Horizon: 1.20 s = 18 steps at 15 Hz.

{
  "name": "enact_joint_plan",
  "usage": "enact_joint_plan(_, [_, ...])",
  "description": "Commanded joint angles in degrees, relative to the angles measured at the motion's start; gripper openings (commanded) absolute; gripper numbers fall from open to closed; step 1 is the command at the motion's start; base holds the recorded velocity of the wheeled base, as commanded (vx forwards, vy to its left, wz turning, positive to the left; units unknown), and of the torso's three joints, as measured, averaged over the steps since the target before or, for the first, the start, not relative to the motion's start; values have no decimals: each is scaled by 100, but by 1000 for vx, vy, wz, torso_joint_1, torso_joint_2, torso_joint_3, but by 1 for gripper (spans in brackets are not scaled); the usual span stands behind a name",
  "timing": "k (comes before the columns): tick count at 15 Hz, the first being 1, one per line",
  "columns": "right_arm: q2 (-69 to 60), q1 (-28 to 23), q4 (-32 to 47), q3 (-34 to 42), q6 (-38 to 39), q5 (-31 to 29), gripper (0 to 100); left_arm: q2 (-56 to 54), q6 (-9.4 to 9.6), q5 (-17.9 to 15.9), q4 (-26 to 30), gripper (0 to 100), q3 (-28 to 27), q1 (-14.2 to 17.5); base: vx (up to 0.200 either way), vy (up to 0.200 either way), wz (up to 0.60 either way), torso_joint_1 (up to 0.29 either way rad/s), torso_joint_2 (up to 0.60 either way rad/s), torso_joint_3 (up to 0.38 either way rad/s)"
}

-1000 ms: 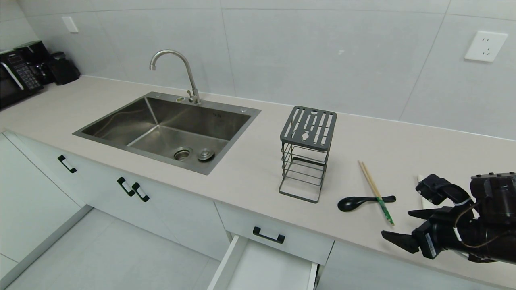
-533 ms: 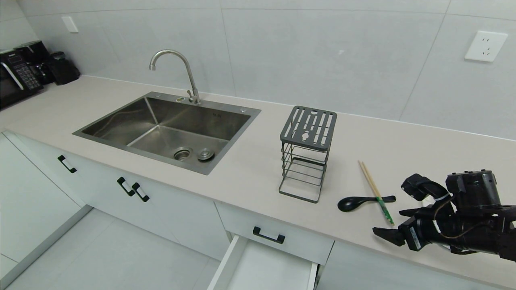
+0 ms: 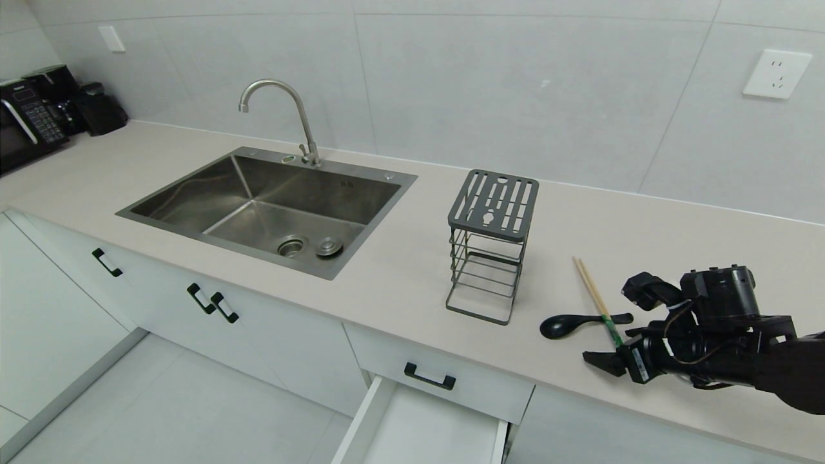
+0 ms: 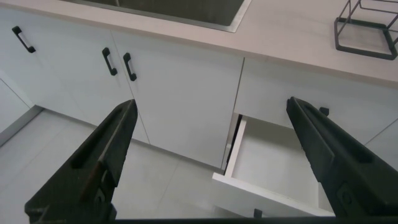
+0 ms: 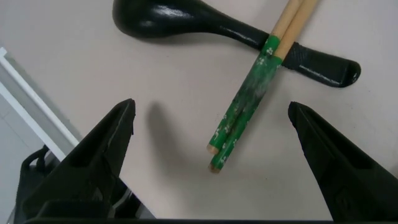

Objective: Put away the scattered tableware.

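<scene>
A black spoon lies on the counter right of a dark wire cutlery rack. A pair of chopsticks with green ends crosses the spoon's handle. My right gripper is open low over the counter, its fingers straddling the green ends of the chopsticks. In the right wrist view the gripper has the spoon just beyond its fingertips. My left gripper is open and holds nothing, in front of the white cabinet doors below the counter.
A steel sink with a faucet lies left of the rack. A white drawer stands open under the counter, also seen as the drawer below my left gripper. Black appliances stand at the far left.
My right gripper has moved left along the counter's front edge to the chopsticks' green ends, staying open. The spoon, chopsticks and rack have not moved.
</scene>
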Motion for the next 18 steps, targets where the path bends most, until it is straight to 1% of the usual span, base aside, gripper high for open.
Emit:
enact_joint_plan(1, [76, 3, -20, -31, 10, 3, 100, 7, -8, 4, 0, 100, 1, 1, 0, 0, 0, 0, 0, 0])
enact_joint_plan(10, [366, 118, -346, -224, 36, -6, 100, 7, -8, 4, 0, 100, 1, 1, 0, 0, 0, 0, 0, 0])
enact_joint_plan(12, [419, 118, -354, -277, 115, -173, 100, 7, -8, 4, 0, 100, 1, 1, 0, 0, 0, 0, 0, 0])
enact_joint_plan(13, [419, 118, -354, -277, 115, -181, 0, 7, -8, 4, 0, 100, 1, 1, 0, 0, 0, 0, 0, 0])
enact_joint_plan(14, [445, 118, -363, -321, 282, -357, 0, 7, -8, 4, 0, 100, 1, 1, 0, 0, 0, 0, 0, 0])
enact_joint_plan(16, [463, 12, -513, -356, 370, -559, 0, 7, 1, 4, 0, 100, 1, 1, 0, 0, 0, 0, 0, 0])
enact_joint_plan(18, [410, -146, -618, -295, 353, -559, 0, 7, 1, 4, 0, 100, 1, 1, 0, 0, 0, 0, 0, 0])
